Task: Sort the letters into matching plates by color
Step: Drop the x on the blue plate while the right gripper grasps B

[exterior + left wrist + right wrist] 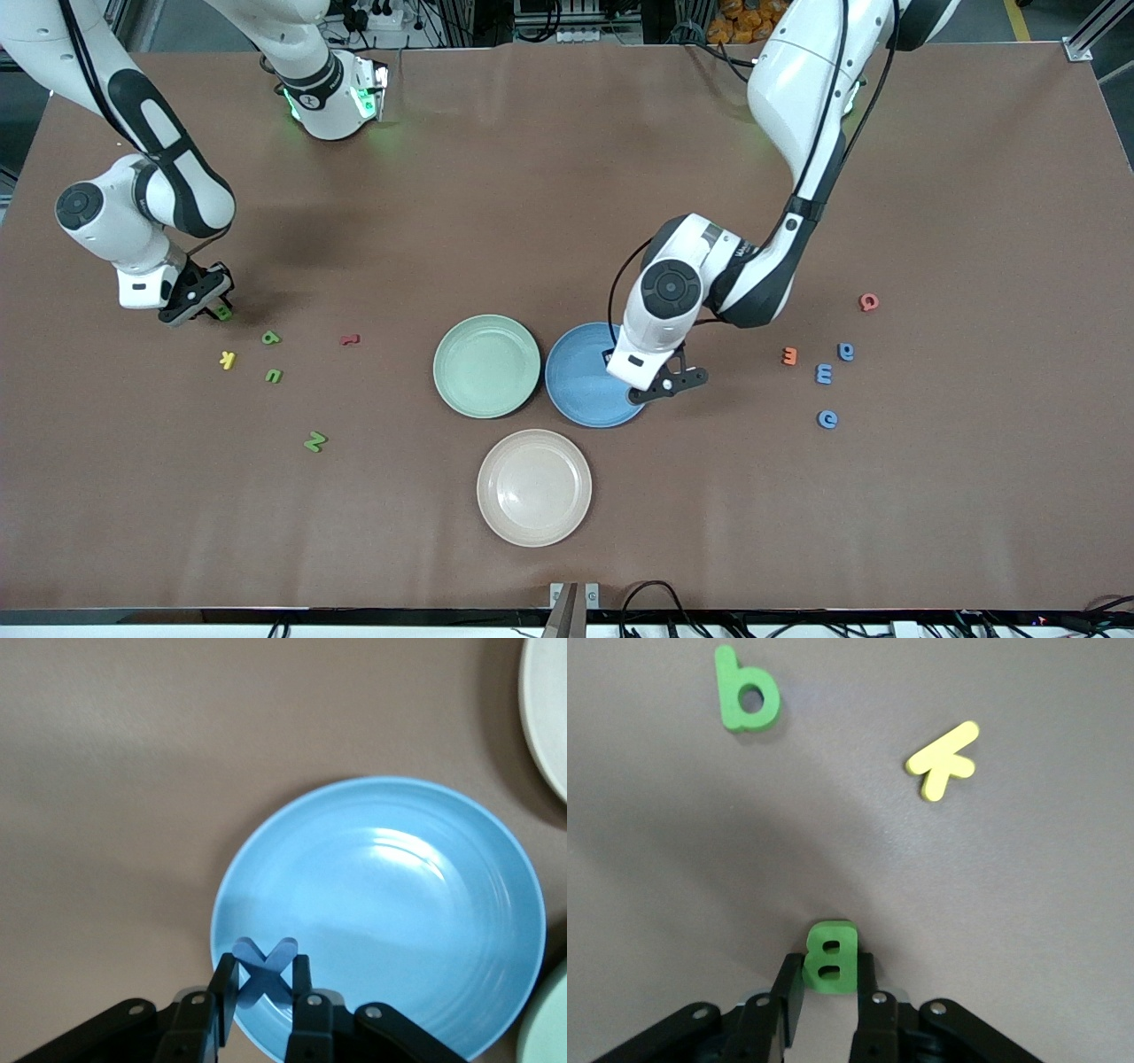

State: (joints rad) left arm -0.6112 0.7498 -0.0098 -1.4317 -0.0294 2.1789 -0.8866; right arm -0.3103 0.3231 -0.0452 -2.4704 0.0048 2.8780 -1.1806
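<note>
Sorting is underway on both ends of the brown table (567,549). The left gripper (259,992) is hanging over the edge of the blue plate (416,904), its fingers clamped on a blue letter X (264,967). The right gripper (826,988) is down at the tabletop toward the right arm's end, pinching a green letter B (831,957), with a green letter b (746,691) and a yellow letter k (943,760) lying near it.

Both plates are holding nothing: the mint green plate (486,365) and the blue plate are sitting side by side in the middle, the beige plate (534,487) nearer the camera. Three blue letters (826,374) are waiting toward the left arm's end, beside an orange letter (789,356) and a red letter (869,302).

By the look of it, the left arm is about to drop its X, which calls for moving slightly inward over the plate and letting go. The right arm is needing to lift the B and carry it to the mint green plate.
</note>
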